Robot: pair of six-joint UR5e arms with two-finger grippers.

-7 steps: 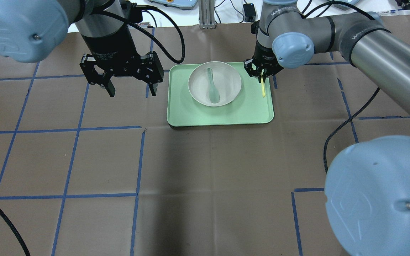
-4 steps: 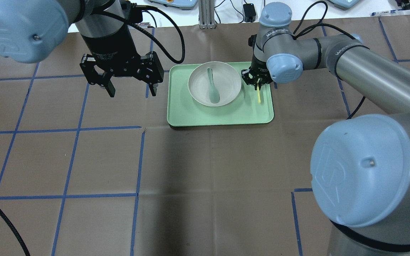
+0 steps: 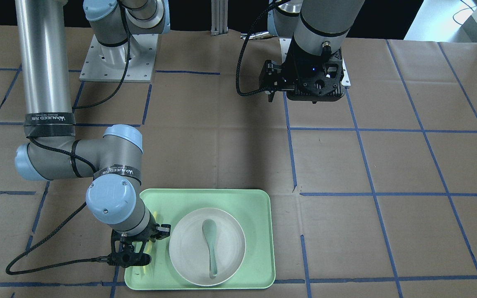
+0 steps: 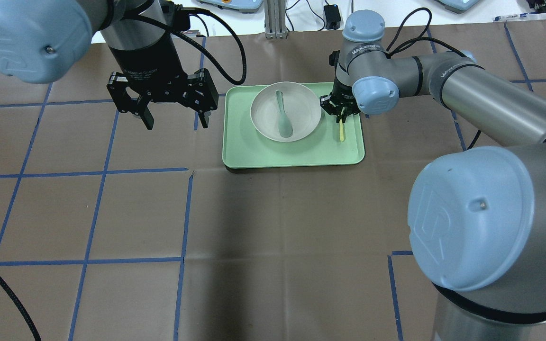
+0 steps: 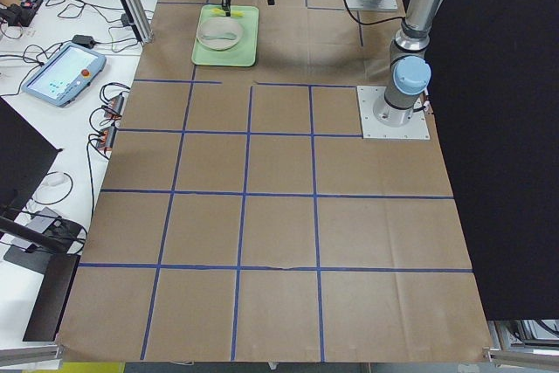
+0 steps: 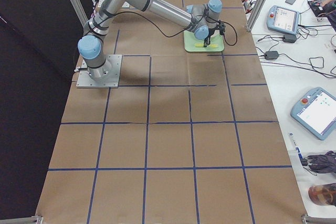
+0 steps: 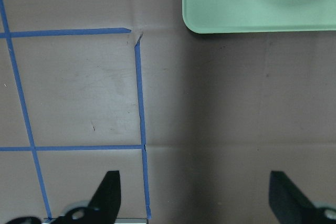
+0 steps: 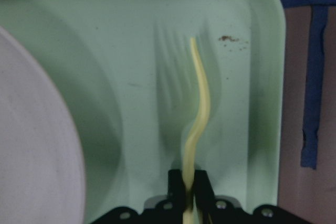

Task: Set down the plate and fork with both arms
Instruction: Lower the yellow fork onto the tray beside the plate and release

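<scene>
The off-white plate [image 4: 304,106] sits on the mint-green tray [image 4: 292,151] with a pale grey-green spoon [image 4: 282,116] lying in it. My right gripper [image 4: 340,113] is shut on the yellow fork [image 4: 342,131] and holds it low over the tray's strip right of the plate. In the right wrist view the fork [image 8: 200,103] sticks out from the shut gripper [image 8: 189,182] over the tray floor; I cannot tell whether it touches. My left gripper [image 4: 177,124] is open and empty, above the table left of the tray. The left wrist view shows its gripper [image 7: 194,182] open.
Brown paper with blue tape lines covers the table. In the front-facing view the tray [image 3: 222,200] lies near the bottom edge, with the right gripper [image 3: 133,256] at its left side. Tablets and cables lie beyond the table's far edge.
My right gripper has lowered the fork over the tray's strip right of the plate. The left arm has not moved.
</scene>
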